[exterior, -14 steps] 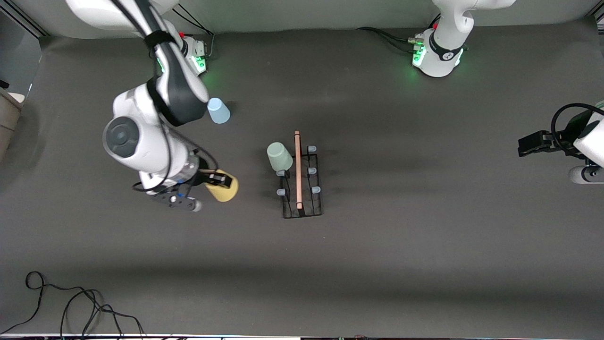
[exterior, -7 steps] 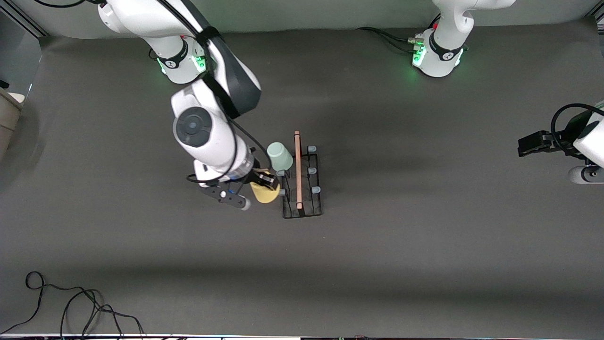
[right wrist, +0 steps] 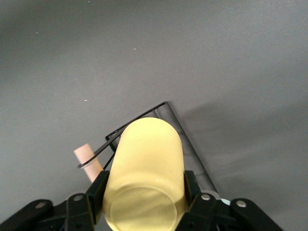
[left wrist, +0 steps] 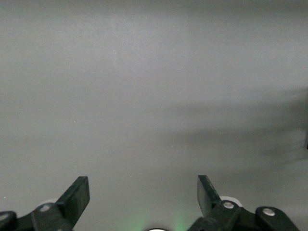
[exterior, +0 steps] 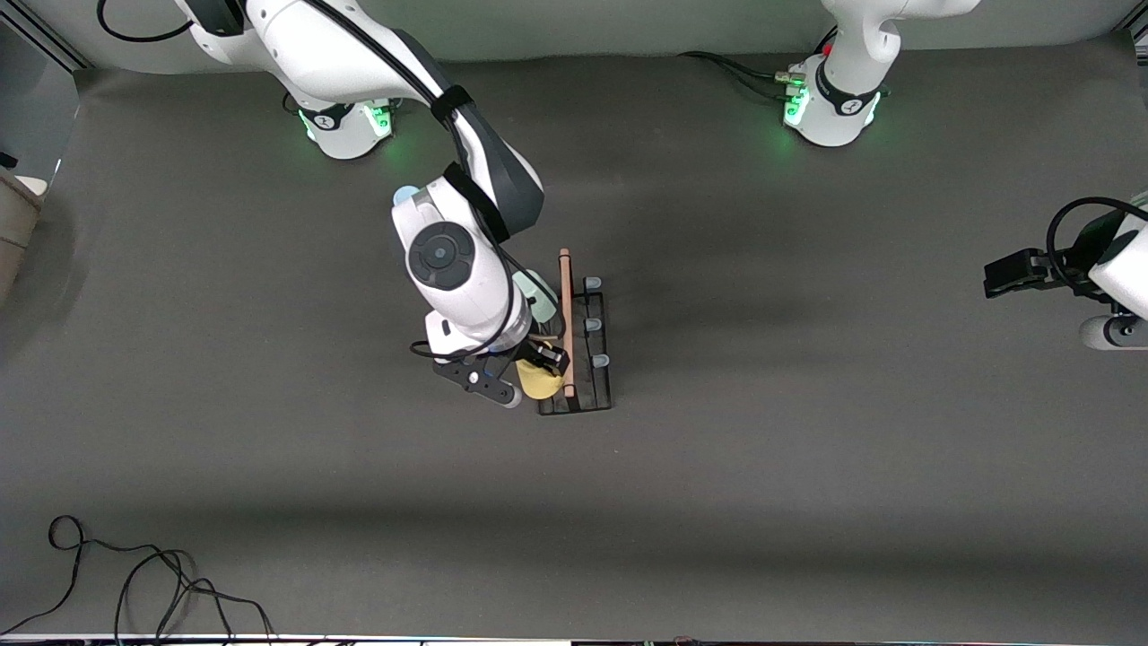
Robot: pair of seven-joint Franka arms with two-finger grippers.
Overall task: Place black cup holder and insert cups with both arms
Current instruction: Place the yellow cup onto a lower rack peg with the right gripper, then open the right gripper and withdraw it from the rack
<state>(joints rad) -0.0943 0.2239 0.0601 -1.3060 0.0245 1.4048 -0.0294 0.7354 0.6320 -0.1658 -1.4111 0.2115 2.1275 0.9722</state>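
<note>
Dark grey matting covers the table [exterior: 807,467] from end to end, with a pale wall strip along the arms' bases and a loose black cable [exterior: 134,583] coiled at the edge nearest the front camera, toward the right arm's end. We see the rack [exterior: 587,359] standing mid-table, its wooden handle [exterior: 565,314] running along the top. The right gripper [exterior: 544,359] is clamped on the yellow cup [right wrist: 144,173], held over the rack's end nearest the front camera. A green cup [exterior: 538,292] sits on the rack, largely hidden by the right arm, and a sliver of the blue cup [exterior: 405,192] peeks out past that arm. The left gripper [left wrist: 143,202] waits at its end of the table, fingers spread wide over bare mat.
</note>
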